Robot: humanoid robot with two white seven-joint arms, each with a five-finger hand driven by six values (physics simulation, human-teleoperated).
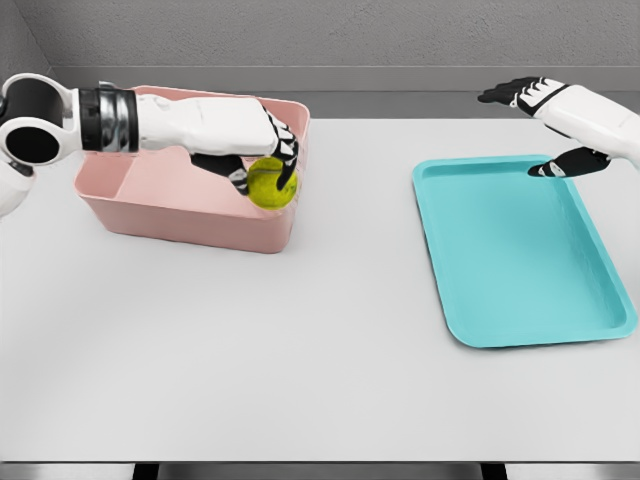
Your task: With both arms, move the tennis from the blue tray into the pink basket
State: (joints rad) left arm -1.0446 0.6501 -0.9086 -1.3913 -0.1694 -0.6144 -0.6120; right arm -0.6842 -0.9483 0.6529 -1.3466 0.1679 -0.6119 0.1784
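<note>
A yellow-green tennis ball hangs over the right end of the pink basket, just above its inside. My left hand reaches across the basket from the left, its fingers curled around the ball from above. The blue tray lies on the right side of the table with nothing in it. My right hand floats above the tray's far right corner, fingers spread and holding nothing.
The basket stands at the back left of the white table and the tray at the right. A grey wall runs behind the table's far edge.
</note>
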